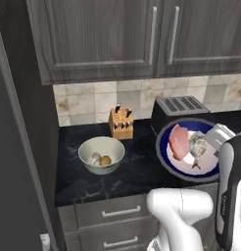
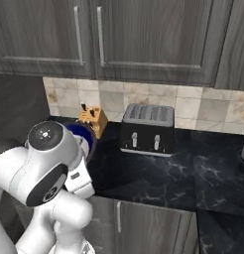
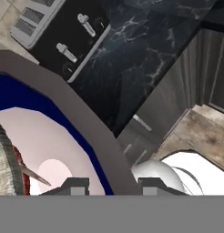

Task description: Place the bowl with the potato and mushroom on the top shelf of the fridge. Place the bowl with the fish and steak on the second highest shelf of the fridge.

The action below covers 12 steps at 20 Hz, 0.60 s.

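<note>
Your gripper [image 3: 108, 184] is clamped on the rim of the blue-banded grey bowl [image 1: 164, 147], one finger inside, one outside (holding it tilted). Pink oval steak [image 1: 179, 141] and mottled silvery fish [image 1: 197, 147] lie just inside, beside the fingers.

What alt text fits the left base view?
A blue-rimmed bowl holding a pink steak and a grey fish is tilted up above a dark counter, by the robot's white arm. To its left a pale bowl holds a mushroom and potato.
</note>
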{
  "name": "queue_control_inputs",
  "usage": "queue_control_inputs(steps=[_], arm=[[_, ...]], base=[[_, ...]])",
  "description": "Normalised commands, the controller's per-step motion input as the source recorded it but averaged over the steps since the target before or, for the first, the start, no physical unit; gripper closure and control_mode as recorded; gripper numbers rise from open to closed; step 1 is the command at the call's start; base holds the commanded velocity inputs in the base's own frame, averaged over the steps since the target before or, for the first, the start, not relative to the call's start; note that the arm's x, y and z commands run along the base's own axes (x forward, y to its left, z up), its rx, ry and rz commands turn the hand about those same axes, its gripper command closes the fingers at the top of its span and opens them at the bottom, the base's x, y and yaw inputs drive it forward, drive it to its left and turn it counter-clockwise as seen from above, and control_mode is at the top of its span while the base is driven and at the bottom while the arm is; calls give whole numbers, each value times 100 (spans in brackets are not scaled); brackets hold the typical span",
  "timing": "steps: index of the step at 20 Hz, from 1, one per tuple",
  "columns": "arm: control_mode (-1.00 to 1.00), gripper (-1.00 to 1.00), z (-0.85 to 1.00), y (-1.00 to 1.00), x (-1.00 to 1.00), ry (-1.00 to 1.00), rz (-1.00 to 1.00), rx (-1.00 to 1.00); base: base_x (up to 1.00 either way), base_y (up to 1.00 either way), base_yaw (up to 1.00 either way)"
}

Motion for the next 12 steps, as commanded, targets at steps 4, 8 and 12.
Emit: queue_control_inputs(steps=[4,8,12], arm=[[100,100,0,0,0,0,0,0],[100,100,0,0,0,0,0,0],[100,100,0,0,0,0,0,0]], base=[[-100,-1,32],[-100,-3,54],[-97,8,56]])
